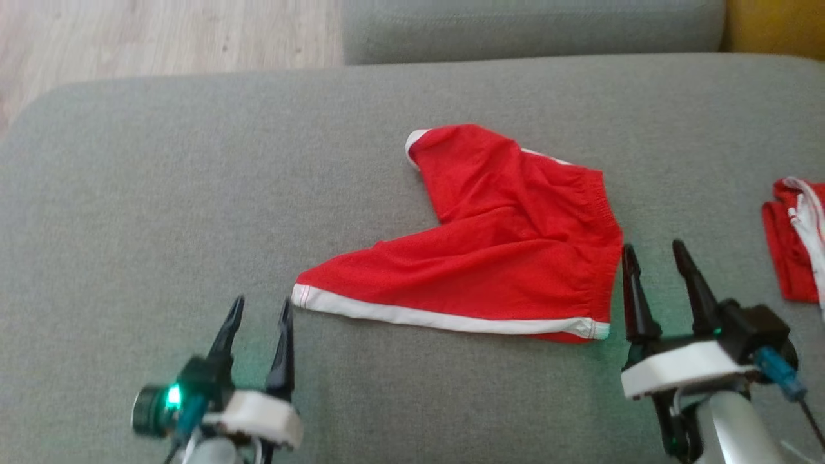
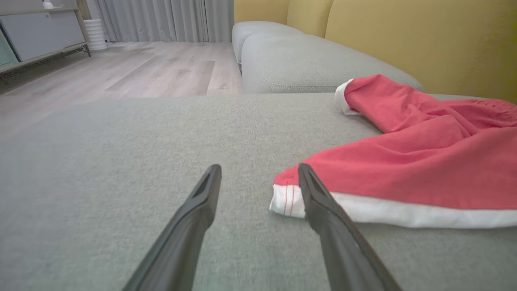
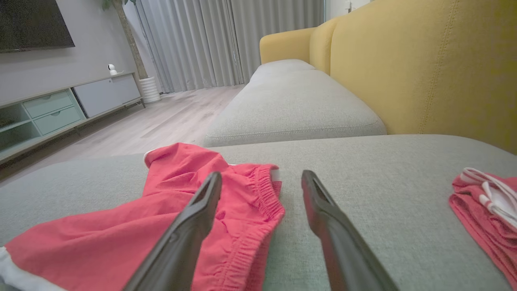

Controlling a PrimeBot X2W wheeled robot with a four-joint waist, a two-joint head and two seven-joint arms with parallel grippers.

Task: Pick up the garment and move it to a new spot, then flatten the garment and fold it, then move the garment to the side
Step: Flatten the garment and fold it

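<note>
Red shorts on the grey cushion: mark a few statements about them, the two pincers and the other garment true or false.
1. The red shorts lie on the grey cushion, gripped by neither pincer. True.
2. The left pincer is shut on the white hem. False: it is open beside the hem's corner, gripping nothing.
3. The right pincer is open beside the waistband. True.
4. The second red garment lies left of the shorts. False: it lies to their right.
</note>
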